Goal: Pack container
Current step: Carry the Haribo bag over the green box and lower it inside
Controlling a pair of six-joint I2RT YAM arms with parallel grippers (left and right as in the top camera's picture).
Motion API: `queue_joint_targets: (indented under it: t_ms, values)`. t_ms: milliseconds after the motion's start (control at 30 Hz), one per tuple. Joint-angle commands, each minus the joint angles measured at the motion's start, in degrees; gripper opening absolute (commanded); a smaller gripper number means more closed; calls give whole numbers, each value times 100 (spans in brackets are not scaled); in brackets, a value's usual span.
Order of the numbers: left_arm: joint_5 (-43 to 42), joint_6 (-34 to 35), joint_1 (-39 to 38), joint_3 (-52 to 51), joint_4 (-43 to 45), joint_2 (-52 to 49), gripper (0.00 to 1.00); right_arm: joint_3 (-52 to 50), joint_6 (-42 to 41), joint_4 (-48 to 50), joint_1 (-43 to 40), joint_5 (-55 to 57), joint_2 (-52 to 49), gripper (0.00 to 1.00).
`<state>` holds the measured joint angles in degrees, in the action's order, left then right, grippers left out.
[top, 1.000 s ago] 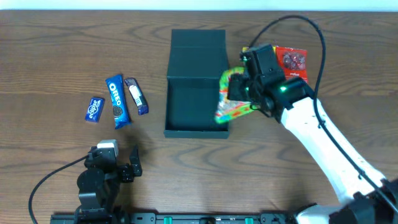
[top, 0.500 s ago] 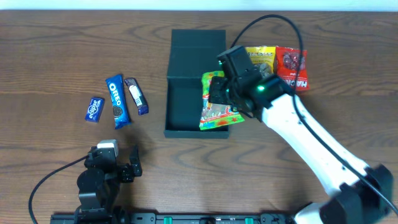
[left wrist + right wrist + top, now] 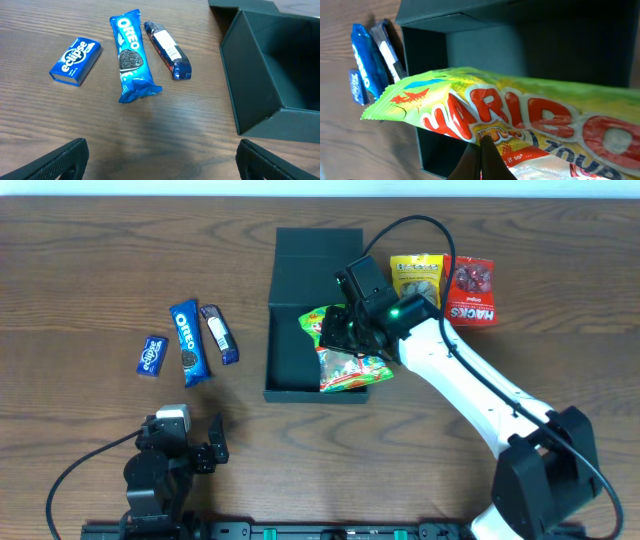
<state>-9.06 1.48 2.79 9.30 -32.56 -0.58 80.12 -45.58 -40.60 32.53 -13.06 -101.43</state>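
Note:
The dark teal-green container (image 3: 290, 325) stands open at the table's middle, its flap lid laid back toward the far side; it also shows in the left wrist view (image 3: 260, 75) and the right wrist view (image 3: 530, 45). My right gripper (image 3: 345, 330) is shut on a green Haribo bag (image 3: 345, 360) and holds it over the container's right half. In the right wrist view the bag (image 3: 520, 115) fills much of the lower frame, pinched between the fingers (image 3: 482, 155). My left gripper (image 3: 175, 442) is open and empty at the front left; its fingers show in its wrist view (image 3: 160, 162).
An Oreo packet (image 3: 188, 342), a dark bar (image 3: 220, 333) and a blue Eclipse box (image 3: 151, 355) lie left of the container. A yellow bag (image 3: 416, 278) and a red Hacks bag (image 3: 470, 290) lie to its right.
My right gripper has carried the Haribo bag leftward from the container's right edge to over its inside. The left arm has not moved.

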Motion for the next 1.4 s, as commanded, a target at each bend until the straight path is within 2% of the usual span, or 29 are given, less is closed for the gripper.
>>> queue_joint_targets:
  t_ms: [0,233,300,333,467,533,567,633,733,767,800,900,1000,1367]
  values:
    - [-83,42,-17,-63,17,37,95,131,-522,105,57,-273,-44,1]
    - [-83,42,-17,-63,17,37,95,131,-868,216,50,-260,-61,2]
    - [-83,42,-17,-63,17,37,95,131,-885,282,50,-264,-61,49]
    - [-83,42,-17,-63,17,37,95,131,-883,337,52,-271,-61,62]
    - [-83,42,-17,-63,17,37,95,131,-879,470,55,-350,-59,75]
    - [-83,42,-17,-63,17,37,95,131,-743,527,48,-348,-59,71]
    - [-83,42,-17,-63,17,37,95,131,-599,531,44,-341,-59,63]
    - [-83,42,-17,-63,17,37,95,131,-127,474,44,-205,-59,41]
    - [-83,42,-17,-63,17,37,95,131,490,229,63,398,-59,13]
    - [-83,44,-17,-63,20,37,95,131,592,173,63,669,-59,5]
    - [-83,42,-17,-63,20,37,95,131,831,140,61,1051,-59,2]
    - [-83,42,-17,-63,20,37,95,131,1482,98,68,1814,-59,1]
    - [-83,42,-17,-63,20,37,95,131,1722,-269,142,2518,-59,1]
    - [-83,42,-17,-63,20,37,95,116,1998,-592,409,2647,-774,1]
